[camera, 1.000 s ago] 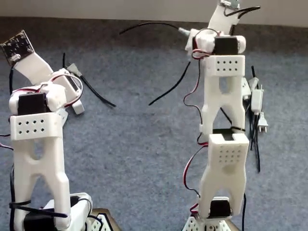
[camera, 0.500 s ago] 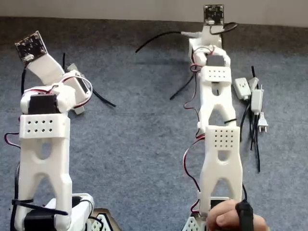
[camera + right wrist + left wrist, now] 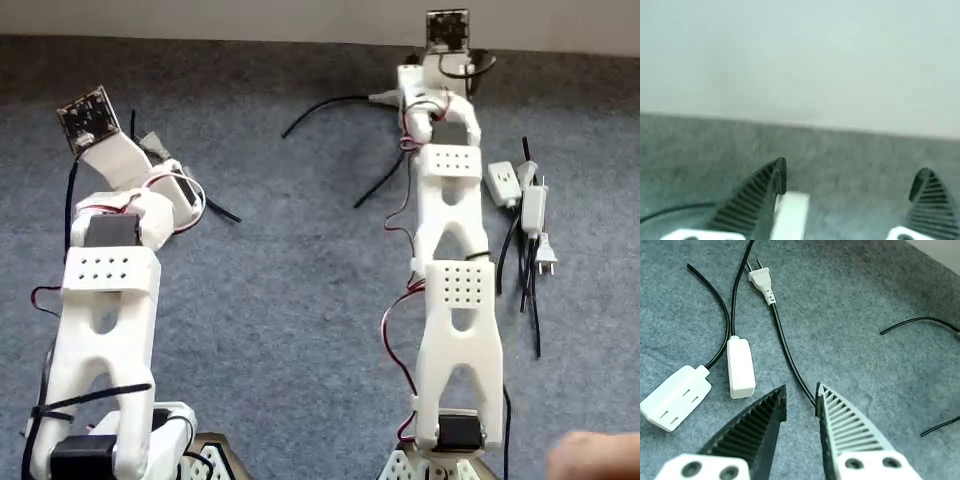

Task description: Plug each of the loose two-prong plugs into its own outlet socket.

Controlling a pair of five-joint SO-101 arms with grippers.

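Plugs, two: left plug (image 3: pixel 761 279) lies near two sockets (image 3: pixel 675 399) beyond the slightly parted, empty left gripper (image 3: pixel 800 395); high view shows right plug (image 3: pixel 545 262) beside the right arm (image 3: pixel 460 300). Right gripper (image 3: pixel 851 175) gapes wide, gripping nothing.

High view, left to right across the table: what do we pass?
Left arm → loose black cable → right arm → white socket block → two-prong plug.

socket (image 3: pixel 503 183), plug (image 3: pixel 545 262), right of right arm (image 3: pixel 458 300)
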